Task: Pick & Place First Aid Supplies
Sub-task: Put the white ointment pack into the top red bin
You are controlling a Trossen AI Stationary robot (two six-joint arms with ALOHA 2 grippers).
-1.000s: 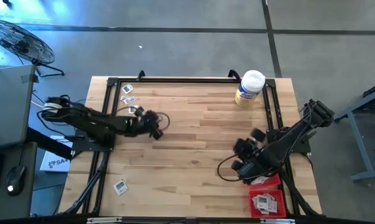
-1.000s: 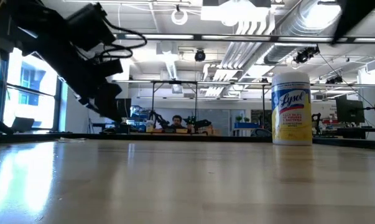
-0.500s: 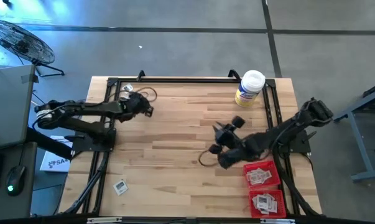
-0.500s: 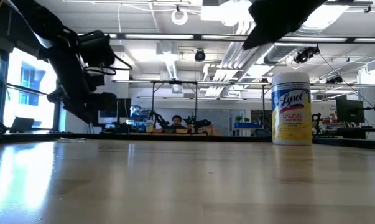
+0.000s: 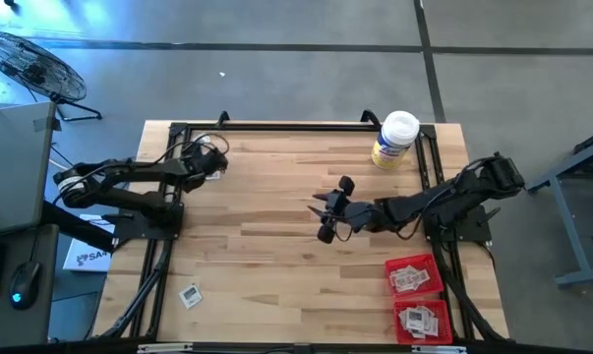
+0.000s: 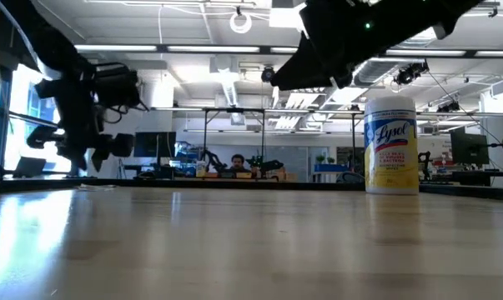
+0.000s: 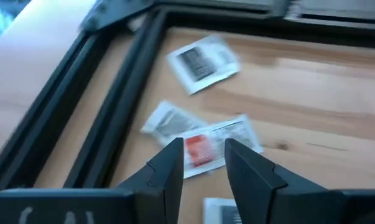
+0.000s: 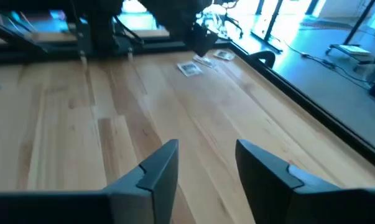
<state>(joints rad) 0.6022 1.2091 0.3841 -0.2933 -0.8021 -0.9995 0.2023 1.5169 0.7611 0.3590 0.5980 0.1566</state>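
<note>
Many packets [image 5: 414,300] already fill the 2 red trays [image 5: 436,285] at 5 o'clock; some remain at 10 o'clock beneath the left gripper [image 7: 201,163], part-open and empty. Right gripper [image 8: 203,163], mid-table, gapes empty.

2 dark, jointed arms, left arm [image 5: 129,182] and right arm [image 5: 444,202], carry looping black cables; each gripper ends in 2 black, angular, wedge-shaped fingers [image 8: 156,171].

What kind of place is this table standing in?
Probably an open lab or workshop: exposed ceiling ducts, a bare concrete floor, and more benches with a seated person behind.
</note>
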